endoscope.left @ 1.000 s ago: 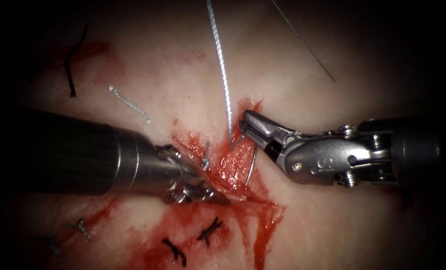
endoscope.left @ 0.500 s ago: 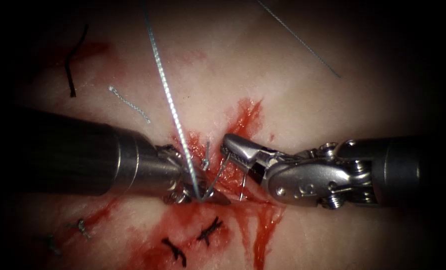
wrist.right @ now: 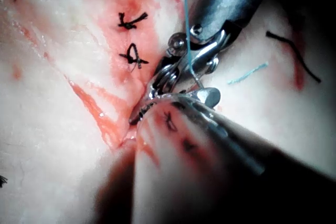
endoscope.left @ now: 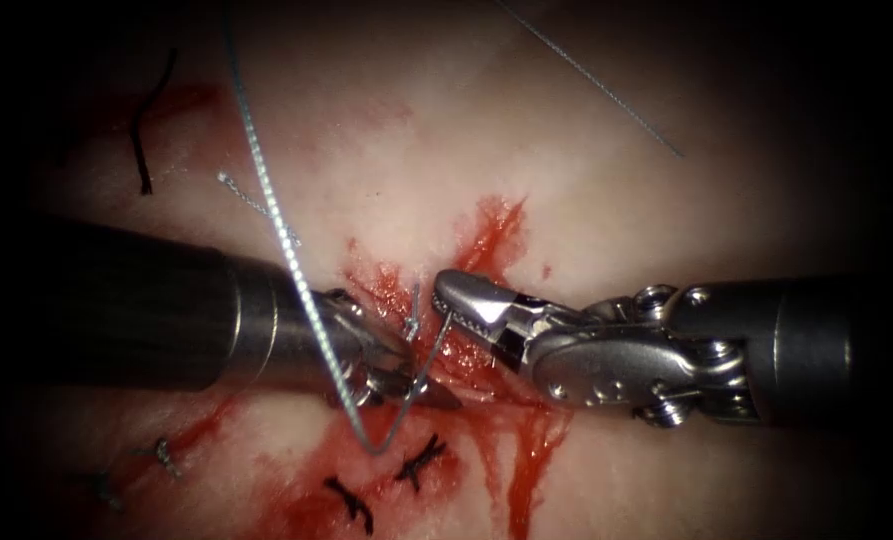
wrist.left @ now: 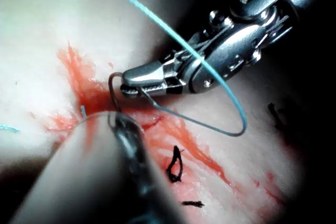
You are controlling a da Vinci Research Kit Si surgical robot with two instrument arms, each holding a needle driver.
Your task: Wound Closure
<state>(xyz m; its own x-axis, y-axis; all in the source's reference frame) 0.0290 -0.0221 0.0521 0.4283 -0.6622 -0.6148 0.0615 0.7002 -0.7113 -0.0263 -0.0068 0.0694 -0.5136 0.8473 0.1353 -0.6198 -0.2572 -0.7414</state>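
While the right tool [endoscope.left: 444,292] pinches the needle [endoscope.left: 428,352] near its tail, the left tool [endoscope.left: 436,395] rests at the cut, not holding the needle; thin, stiff, slippery steel, best gripped mid-curve.

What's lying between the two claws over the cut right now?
In the endoscope view, the curved needle spans from the right claw, which grips it, towards the left claw, above red fluid in the cut.

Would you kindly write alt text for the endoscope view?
The right hand grips the curved needle near one end over the red-stained cut. The left hand rests at the cut, pale thread trailing up across its shaft.
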